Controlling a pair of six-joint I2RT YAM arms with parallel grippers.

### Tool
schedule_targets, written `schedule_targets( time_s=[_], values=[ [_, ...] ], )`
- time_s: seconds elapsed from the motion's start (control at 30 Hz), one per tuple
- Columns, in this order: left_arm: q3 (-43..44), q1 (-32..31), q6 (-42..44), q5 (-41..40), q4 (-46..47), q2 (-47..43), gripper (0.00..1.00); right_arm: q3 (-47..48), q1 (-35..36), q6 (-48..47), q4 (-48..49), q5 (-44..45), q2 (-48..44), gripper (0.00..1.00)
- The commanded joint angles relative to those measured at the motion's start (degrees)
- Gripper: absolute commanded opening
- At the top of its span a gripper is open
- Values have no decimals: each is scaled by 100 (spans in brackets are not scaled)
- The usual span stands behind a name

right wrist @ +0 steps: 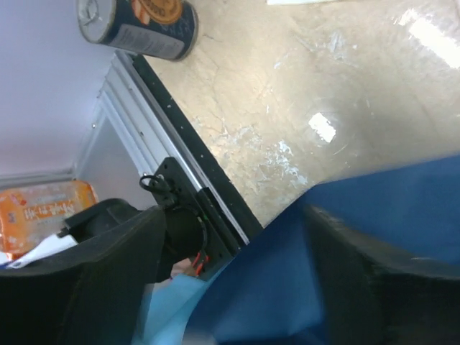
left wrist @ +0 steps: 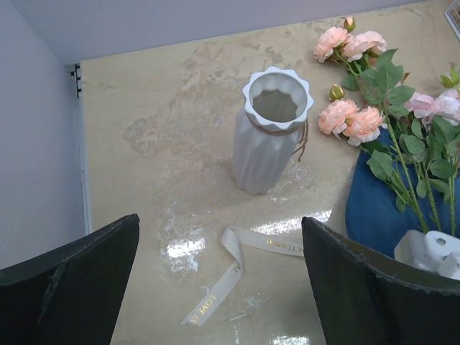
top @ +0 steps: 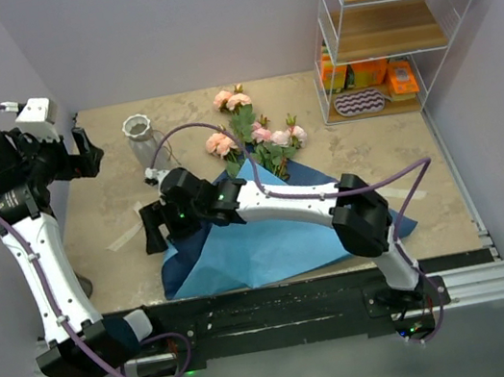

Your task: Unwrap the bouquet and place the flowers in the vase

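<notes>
Gaping right gripper (top: pixel 153 227): I see its fingers spread with nothing clamped, on the near side of the vase (top: pixel 139 140).
Blue paper (top: pixel 260 236): opened flat, near-right of the vase, its left edge between those fingers.
Ribbon (left wrist: pixel 230 273): loose, just in front of the vase.
Left gripper (top: pixel 84 152): fingers wide apart, empty, left of the vase.
Vase: upright, empty.
Flowers (top: pixel 257 134): lying right of the vase, stems on the paper's far corner.

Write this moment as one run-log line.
paper opened | flowers lying loose, stems on paper | vase upright, empty | left gripper open | right gripper open
</notes>
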Motion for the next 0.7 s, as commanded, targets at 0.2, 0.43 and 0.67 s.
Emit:
schedule_targets(
  time_s=[0.2, 0.43, 0.67],
  values=[
    [471, 88, -215, -184, -58, 112, 99, 1212, -72, -1069, -1262, 606, -501, 99],
    [472, 88, -162, -166, -93, 130, 99, 627, -1072, -1501, -1097, 53, -1494, 99],
    [480, 88, -74, -61, -120, 147, 99, 494, -1538, -1782, -1186, 527, -1450, 99]
  ],
)
